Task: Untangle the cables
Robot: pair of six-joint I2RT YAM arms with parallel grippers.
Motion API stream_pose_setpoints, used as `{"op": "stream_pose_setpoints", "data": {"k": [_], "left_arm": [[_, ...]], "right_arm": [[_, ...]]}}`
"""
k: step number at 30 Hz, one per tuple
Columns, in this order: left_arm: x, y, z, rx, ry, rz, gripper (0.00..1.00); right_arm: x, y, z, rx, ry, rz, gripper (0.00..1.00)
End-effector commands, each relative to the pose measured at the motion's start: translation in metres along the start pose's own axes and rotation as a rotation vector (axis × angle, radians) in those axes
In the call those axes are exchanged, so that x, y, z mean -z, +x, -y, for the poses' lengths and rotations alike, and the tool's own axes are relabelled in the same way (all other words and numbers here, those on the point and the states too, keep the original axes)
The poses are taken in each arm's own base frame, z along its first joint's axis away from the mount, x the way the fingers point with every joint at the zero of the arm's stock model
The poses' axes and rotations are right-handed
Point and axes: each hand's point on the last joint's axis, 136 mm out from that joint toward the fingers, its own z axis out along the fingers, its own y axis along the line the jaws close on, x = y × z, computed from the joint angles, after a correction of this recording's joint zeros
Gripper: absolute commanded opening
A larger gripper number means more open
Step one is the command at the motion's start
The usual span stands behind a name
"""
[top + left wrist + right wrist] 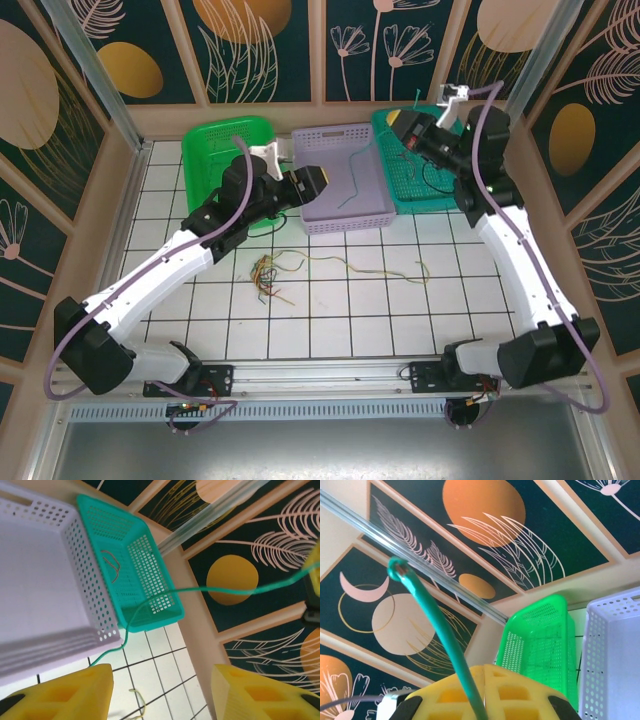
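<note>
Right wrist view: right gripper (484, 680) jaws clamped on green cable (437, 625); left wrist view: left gripper (161, 677) jaws apart, nothing clamped.

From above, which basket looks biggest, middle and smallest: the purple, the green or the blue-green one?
1. Purple basket: looks largest.
2. Green basket and blue-green basket: they look about alike, and both are partly hidden, so I won't rank them.

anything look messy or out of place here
A thin green cable dangles from the shut right gripper across the lilac perforated plastic basket, not laid down. A tangle of thin coloured cables sprawls on the white tiled table.
</note>
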Motion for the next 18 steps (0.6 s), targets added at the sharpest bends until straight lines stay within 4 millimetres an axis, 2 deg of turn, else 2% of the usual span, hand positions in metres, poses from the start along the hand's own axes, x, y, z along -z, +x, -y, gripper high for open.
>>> {"op": "stream_pose_setpoints", "data": {"k": [1,4,8,14,18], "left_arm": [[0.001,-0.019,0.024,-0.269,0.056,0.068,0.56],[-0.002,-0.025,0.018,-0.446,0.011,0.102,0.56],[-0.014,-0.018,0.017,-0.645,-0.009,0.094,0.61],[-0.041,-0.006,0.014,-0.804,-0.074,0.06,0.64],[-0.047,-0.021,-0.004,-0.809,-0.213,0.102,0.61]], "right_arm": [[-0.011,-0.001,0.001,0.003,0.041,-0.044,0.0],[-0.027,0.009,0.012,-0.018,0.108,-0.111,0.0],[-0.048,0.033,0.02,-0.019,0.183,-0.208,0.0],[-0.071,0.057,0.007,-0.034,0.202,-0.304,0.0],[-0.076,0.062,-0.002,-0.048,0.175,-0.329,0.0]]}}
